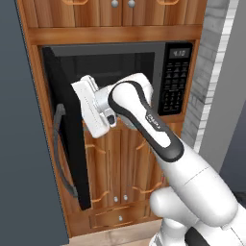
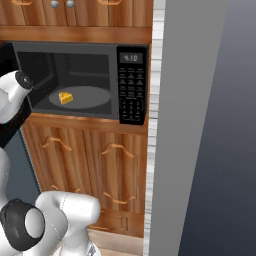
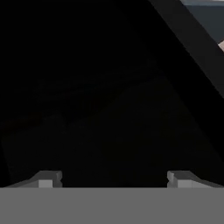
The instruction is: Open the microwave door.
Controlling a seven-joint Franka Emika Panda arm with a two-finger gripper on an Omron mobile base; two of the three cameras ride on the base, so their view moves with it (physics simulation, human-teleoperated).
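Left base view: microwave door point(image 1: 67, 139) stands swung wide to the left of wooden cabinets point(image 1: 120, 163); in the right base view, cheese point(image 2: 65, 97) sits on the turntable point(image 2: 87, 97). Gripper point(image 3: 113, 179) fingers spread apart facing dark glass.

the only writing i can make out sits on the keypad panel point(image 2: 132, 85) at the right of the microwave. its small digital display point(image 2: 131, 58) at the top shows pale digits that look like 4:10 in the right base view; in the left base view the same display point(image 1: 180, 53) is blurrier and i could not swear to the digits. below it the rows of buttons carry tiny pale markings, too small to read. there is also a short line of light lettering on the dark band of the robot arm point(image 1: 154, 120), but it is too blurred to read.
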